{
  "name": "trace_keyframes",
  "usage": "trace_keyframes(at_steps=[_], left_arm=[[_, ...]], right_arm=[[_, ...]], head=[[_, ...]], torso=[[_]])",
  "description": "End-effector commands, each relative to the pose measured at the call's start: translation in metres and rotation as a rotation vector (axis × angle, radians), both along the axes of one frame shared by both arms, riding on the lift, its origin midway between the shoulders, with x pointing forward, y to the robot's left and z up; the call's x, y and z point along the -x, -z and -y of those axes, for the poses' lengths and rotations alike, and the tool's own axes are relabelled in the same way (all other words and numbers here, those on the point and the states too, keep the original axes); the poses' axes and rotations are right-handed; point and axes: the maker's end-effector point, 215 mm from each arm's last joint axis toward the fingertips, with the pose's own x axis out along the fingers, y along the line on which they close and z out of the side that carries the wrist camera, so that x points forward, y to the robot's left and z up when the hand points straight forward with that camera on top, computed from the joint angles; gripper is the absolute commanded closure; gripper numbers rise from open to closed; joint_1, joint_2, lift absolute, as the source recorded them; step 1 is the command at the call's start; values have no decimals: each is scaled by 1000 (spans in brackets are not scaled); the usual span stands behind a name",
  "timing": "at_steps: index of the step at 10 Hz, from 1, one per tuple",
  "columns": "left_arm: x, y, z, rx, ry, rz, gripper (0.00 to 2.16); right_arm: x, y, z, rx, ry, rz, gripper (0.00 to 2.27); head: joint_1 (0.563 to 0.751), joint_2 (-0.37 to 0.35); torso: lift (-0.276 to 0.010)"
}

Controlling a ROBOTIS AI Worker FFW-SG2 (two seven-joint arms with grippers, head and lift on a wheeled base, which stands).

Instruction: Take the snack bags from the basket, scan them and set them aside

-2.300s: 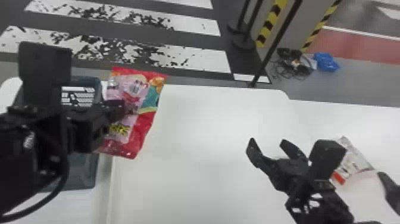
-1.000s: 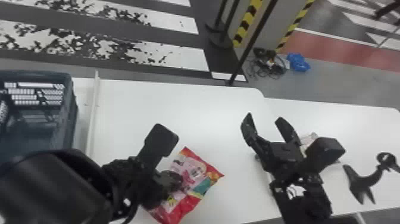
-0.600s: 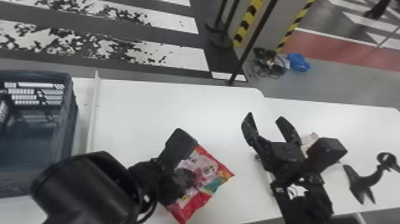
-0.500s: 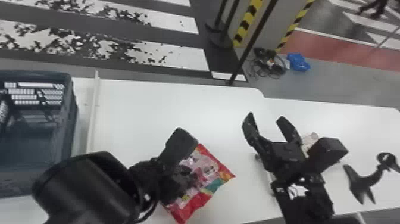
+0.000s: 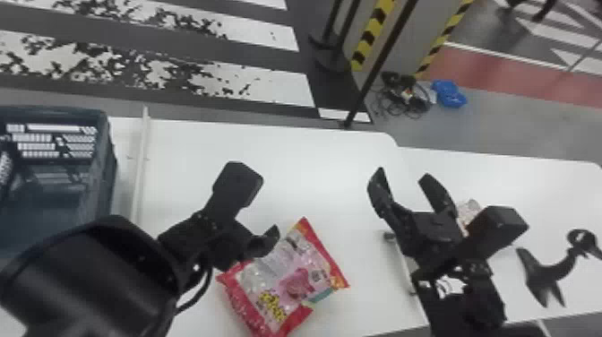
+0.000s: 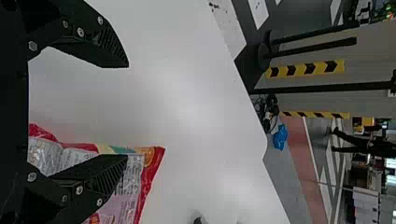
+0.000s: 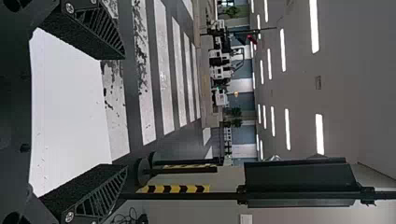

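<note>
A red and pink snack bag (image 5: 286, 287) lies on the white table at the front middle. My left gripper (image 5: 264, 242) is over its left upper edge. In the left wrist view, my left gripper (image 6: 127, 111) is open, one finger above part of the snack bag (image 6: 128, 198), the other over bare tabletop. To the right, my right gripper (image 5: 403, 174) stands open above the table; in the right wrist view, my right gripper (image 7: 125, 112) has nothing between its fingers. The dark basket (image 5: 105, 188) is at the far left. Behind my right gripper lies another, pale bag (image 5: 469, 209), partly hidden.
A raised strip (image 5: 139, 174) runs along the table (image 5: 313, 166) beside the basket. At the right, a black curved stand (image 5: 555, 271) is near my right arm. Black posts and a blue bundle (image 5: 449, 95) are on the floor beyond.
The red bag has gone from beside the basket, in my left gripper, rightward down to the table. My left gripper has since opened and let it go. The head view has shifted.
</note>
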Motion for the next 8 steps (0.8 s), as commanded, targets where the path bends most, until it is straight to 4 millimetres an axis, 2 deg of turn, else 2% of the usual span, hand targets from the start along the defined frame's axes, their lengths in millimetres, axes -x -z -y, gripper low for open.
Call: trace_keyframes(at_steps=[1,3,4,6,7,8], left_arm=[[-23,-12,-42,28,-95,60,70],[-52,-53,-98,98,-232,251,70],[-58,-69,-128,94,-303,295,70],[-59,-122,-165,171,-389,435,70],[-58,-141,-185,192,-435,509,70],[-50,-140,-208,205,-483,527,70]], right_arm=[[0,0,-1,-5,-3,1,97],[0,5,-2,-4,-9,-9,97],[1,15,-2,-11,-12,-29,97],[2,22,-8,-18,-28,-42,97],[3,24,-12,-21,-33,-45,97],[3,27,-16,-25,-38,-53,97]], head=[[695,-350],[695,-350],[695,-350],[695,-350],[695,-339],[695,-309]], torso=[[-75],[-75],[-75],[-75],[-75],[-75]])
